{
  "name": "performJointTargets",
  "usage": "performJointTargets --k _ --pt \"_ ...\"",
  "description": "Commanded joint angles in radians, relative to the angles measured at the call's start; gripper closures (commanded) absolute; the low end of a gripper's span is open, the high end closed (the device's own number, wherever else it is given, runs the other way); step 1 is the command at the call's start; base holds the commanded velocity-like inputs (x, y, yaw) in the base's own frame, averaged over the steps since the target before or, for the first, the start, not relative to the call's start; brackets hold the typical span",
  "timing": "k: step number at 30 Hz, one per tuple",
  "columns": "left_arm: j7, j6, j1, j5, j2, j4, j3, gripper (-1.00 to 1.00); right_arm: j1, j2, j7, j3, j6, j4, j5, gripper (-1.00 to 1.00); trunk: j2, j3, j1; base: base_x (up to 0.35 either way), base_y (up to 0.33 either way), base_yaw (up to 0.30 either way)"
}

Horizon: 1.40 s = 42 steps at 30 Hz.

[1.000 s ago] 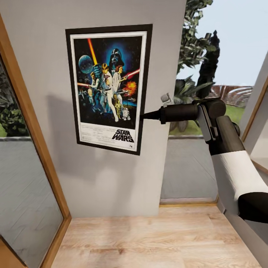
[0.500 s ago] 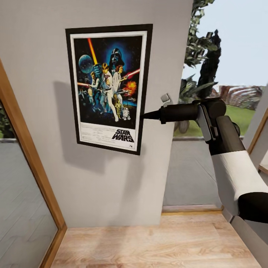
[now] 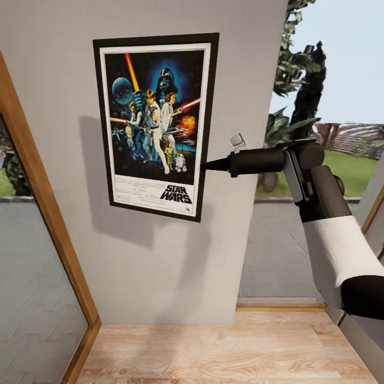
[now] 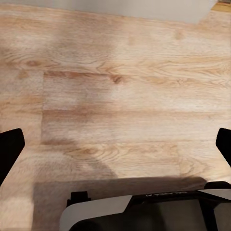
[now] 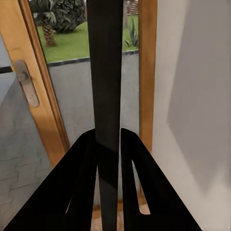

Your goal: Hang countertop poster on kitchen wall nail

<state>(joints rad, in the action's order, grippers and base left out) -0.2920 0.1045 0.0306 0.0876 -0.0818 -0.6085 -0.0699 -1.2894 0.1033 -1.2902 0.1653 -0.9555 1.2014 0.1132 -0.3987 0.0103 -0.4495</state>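
upright black-framed star wars poster (image 3: 156, 126) is off the counter, held up before the pale grey wall (image 3: 160, 266), casting a shadow on it. right gripper (image 3: 205, 166) pinches its right edge; the right wrist view shows both fingers (image 5: 82, 187) clamping the dark frame edge-on. no nail visible; hanging and release remain, i judge. left gripper (image 4: 115, 149) spread wide over the wood floor (image 4: 120, 86). no containers.

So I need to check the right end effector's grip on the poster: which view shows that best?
The right wrist view: the poster's black edge runs between the two fingers of the right end effector, which close on it. The head view shows the poster's face, with the end effector at its right edge.
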Motion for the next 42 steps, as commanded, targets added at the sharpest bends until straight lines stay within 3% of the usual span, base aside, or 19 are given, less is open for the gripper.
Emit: performJointTargets --k 1,42 --pt "-0.007 -0.002 0.000 0.009 0.000 -0.001 -0.002 -1.00 -0.001 0.001 0.000 0.002 -0.011 0.000 0.010 1.00 -0.001 0.001 -0.001 0.000 0.000 0.066" --pt "-0.007 -0.003 0.000 0.009 0.000 -0.001 -0.001 -1.00 -0.001 0.001 0.000 -0.002 -0.012 0.001 0.008 1.00 -0.001 0.001 -0.001 0.046 0.012 0.004"
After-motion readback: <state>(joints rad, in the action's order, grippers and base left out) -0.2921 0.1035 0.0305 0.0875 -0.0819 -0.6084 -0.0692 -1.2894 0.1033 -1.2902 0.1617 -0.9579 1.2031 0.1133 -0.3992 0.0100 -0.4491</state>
